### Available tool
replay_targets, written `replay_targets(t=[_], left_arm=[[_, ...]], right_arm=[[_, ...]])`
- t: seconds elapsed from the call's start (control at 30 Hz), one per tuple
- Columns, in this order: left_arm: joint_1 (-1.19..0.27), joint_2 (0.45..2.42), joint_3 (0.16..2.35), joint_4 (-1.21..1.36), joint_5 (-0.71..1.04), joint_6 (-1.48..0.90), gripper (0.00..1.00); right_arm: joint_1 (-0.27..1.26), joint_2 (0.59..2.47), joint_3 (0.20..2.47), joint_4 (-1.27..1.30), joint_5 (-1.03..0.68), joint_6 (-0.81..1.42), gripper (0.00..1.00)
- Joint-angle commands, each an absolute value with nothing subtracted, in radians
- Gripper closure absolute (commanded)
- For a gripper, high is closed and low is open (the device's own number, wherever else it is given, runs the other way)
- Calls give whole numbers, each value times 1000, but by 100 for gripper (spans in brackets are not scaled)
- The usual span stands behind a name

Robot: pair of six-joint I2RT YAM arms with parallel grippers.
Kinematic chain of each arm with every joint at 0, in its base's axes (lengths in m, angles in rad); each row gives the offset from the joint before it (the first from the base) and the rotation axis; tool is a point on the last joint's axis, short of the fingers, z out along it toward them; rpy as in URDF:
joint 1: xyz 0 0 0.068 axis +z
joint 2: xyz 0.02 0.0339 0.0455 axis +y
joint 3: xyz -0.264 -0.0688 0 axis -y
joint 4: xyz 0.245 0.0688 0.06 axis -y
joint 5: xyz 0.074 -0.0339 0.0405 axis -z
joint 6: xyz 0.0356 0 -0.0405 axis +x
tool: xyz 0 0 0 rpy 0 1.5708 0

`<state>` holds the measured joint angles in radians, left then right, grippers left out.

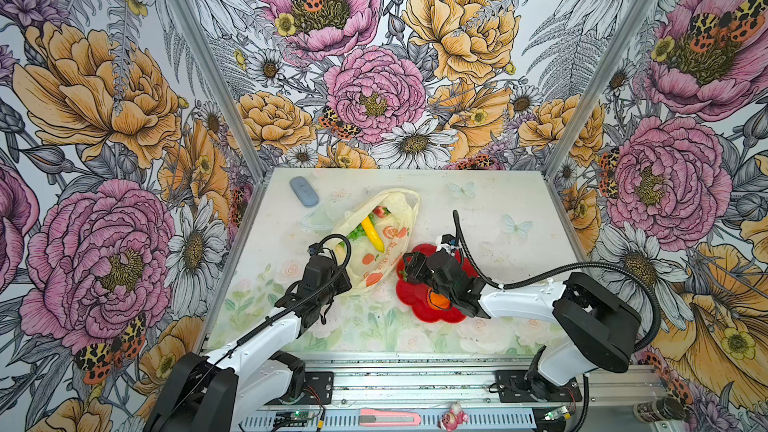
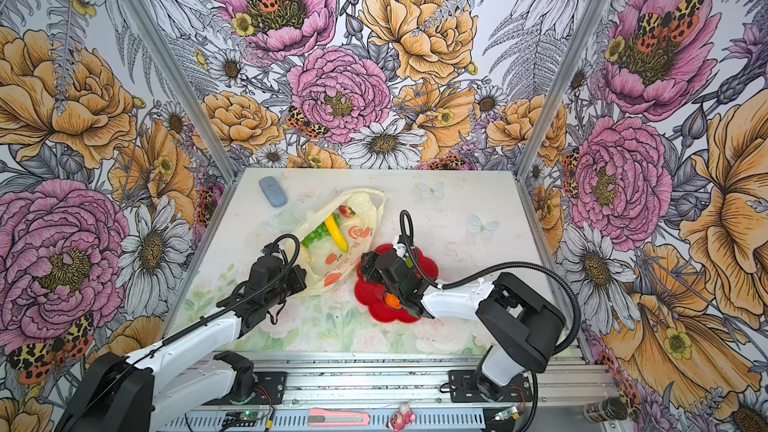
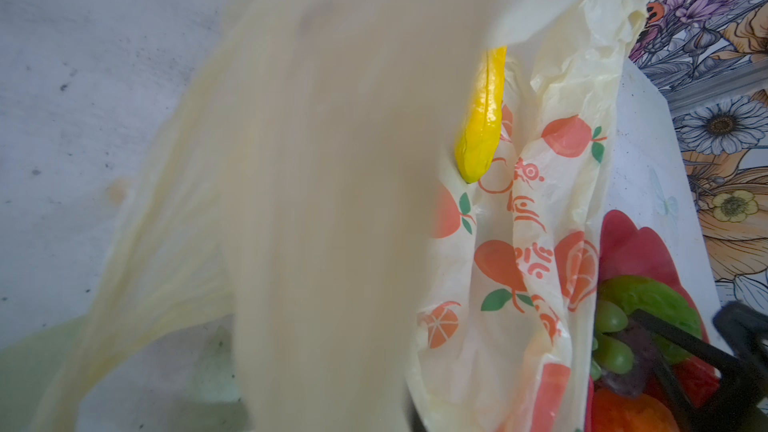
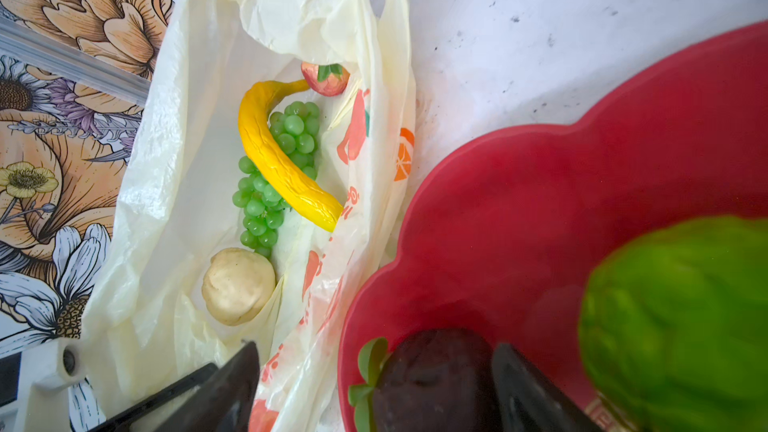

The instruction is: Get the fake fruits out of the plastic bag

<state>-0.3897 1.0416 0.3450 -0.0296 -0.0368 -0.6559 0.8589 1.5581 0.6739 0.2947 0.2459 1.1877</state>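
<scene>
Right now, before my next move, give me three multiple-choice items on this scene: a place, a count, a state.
1. Where is the banana? A on the red plate; B in the plastic bag; C hanging in mid-air.
2. Fruits showing inside the bag? A two; B four; C seven.
3. Right pincer? A open; B shut on the banana; C shut on the bag.
Key: B, it lies across the grapes inside the bag; B, banana, grapes, strawberry, cream piece; A, jaws apart around the dark brown piece on the plate.
</scene>
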Motion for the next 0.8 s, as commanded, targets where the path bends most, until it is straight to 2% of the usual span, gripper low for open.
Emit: replay_targets(t=[0.0, 0.43, 0.77], left_arm=[[-381, 1037, 357, -26, -51, -649, 100], [-382, 1038, 364, -30, -52, -644, 100], [-382, 1041, 370, -32, -48, -644, 100]], right_arm=[[869, 1522, 663, 291, 304, 1195, 12], [885, 1424, 648, 209, 339, 1127, 17], [889, 1523, 719, 222, 217, 1087, 19]])
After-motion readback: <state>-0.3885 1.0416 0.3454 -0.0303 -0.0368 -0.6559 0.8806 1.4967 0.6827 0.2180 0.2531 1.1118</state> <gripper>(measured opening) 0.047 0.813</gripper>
